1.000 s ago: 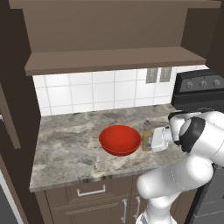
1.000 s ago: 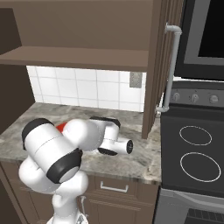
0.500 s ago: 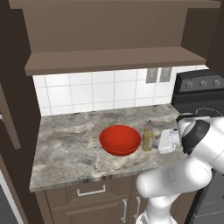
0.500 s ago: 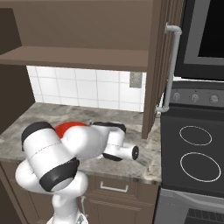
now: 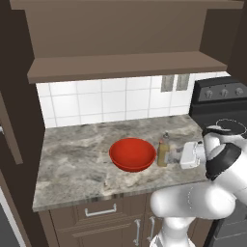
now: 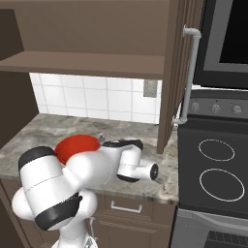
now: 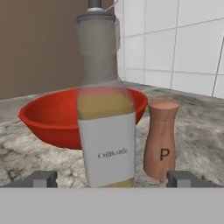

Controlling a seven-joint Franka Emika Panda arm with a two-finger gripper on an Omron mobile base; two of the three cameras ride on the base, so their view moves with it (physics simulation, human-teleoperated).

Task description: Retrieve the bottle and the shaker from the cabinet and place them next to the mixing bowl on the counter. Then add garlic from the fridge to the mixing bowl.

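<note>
The oil bottle (image 7: 107,131) stands upright on the counter, just right of the red mixing bowl (image 5: 131,154). In the hand view a brown shaker (image 7: 162,138) marked P stands close beside the bottle, in front of the bowl (image 7: 48,118). My gripper (image 7: 113,179) is open, its fingertips (image 7: 43,178) wide on either side of the bottle's base and clear of it. From the left base view the gripper (image 5: 181,155) sits a short way right of the bottle (image 5: 164,150), low over the counter. The bowl (image 6: 72,145) looks empty. The garlic is out of view.
The grey stone counter (image 5: 72,164) ends at a front edge above drawers. A black stove (image 6: 218,169) adjoins it on the right. A cabinet shelf (image 5: 125,65) hangs overhead, and its open door (image 6: 177,72) with a long handle stands by the stove.
The hand has drawn back to the right, away from the bottle, which stays standing by the bowl. The jaws have stayed wide.
</note>
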